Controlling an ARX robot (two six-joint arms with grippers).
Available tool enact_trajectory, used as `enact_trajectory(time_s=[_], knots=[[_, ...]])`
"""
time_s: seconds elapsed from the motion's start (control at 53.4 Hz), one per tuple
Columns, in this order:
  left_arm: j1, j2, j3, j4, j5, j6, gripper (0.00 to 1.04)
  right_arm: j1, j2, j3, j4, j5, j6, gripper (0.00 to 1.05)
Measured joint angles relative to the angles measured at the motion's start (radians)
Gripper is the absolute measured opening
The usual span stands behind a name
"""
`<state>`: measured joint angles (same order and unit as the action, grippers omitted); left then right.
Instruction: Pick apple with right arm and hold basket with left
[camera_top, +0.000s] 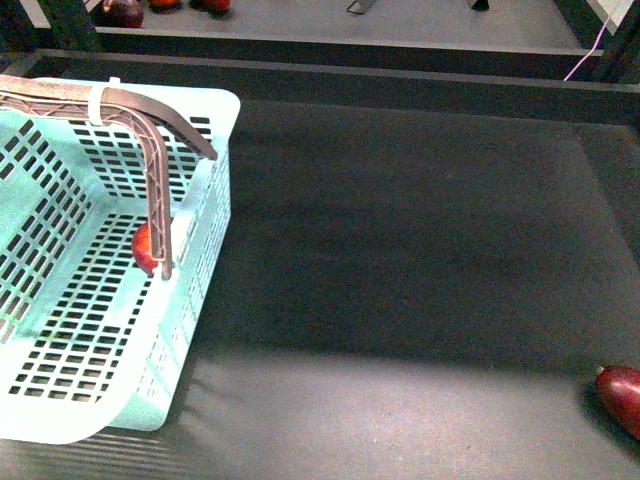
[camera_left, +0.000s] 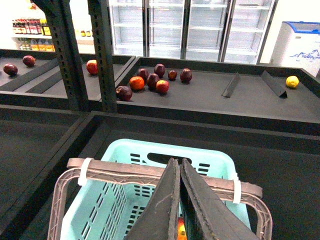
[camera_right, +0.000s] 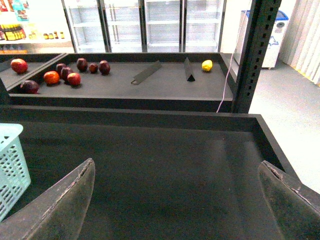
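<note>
The closed left gripper (camera_left: 179, 200) apparently pinched the perforated turquoise plastic basket's (camera_top: 205, 125) handle; the right gripper (camera_right: 180, 200) gaped empty; the small red apple (camera_top: 145, 248) lay inside.

The front view is dim and contrasty: a broad dark shadow lies across the middle of the bench (camera_top: 420, 230), with a paler lit band along its near edge. The basket (camera_top: 60, 330) is bright, almost washed out at its near rim, with a cyan cast. Both wrist views are brighter and evenly lit from overhead shop lighting; the glass fridge doors (camera_left: 190, 25) are overexposed and glare white. Close to the lens, the left fingers (camera_left: 170, 210) and right fingers (camera_right: 60, 205) look soft and slightly blurred.
</note>
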<state>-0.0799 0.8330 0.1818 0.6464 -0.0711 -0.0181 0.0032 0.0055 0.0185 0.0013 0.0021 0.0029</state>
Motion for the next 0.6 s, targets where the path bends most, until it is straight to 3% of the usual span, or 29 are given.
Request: enact_trajectory(time_s=[0.056,0.15,0.599], knots=[[0.040,-0.028,-0.019,-0.009,0.055,0.003,0.04,0.000,0.000,0.000,0.000,0.000,0.000,0.96],[0.074,-0.075,-0.048,-0.028,0.060,0.003,0.04,0.000,0.000,0.000,0.000,0.000,0.000,0.96],[0.076,-0.323,-0.136,-0.186,0.071,0.006,0.04,0.000,0.000,0.000,0.000,0.000,0.000,0.96]])
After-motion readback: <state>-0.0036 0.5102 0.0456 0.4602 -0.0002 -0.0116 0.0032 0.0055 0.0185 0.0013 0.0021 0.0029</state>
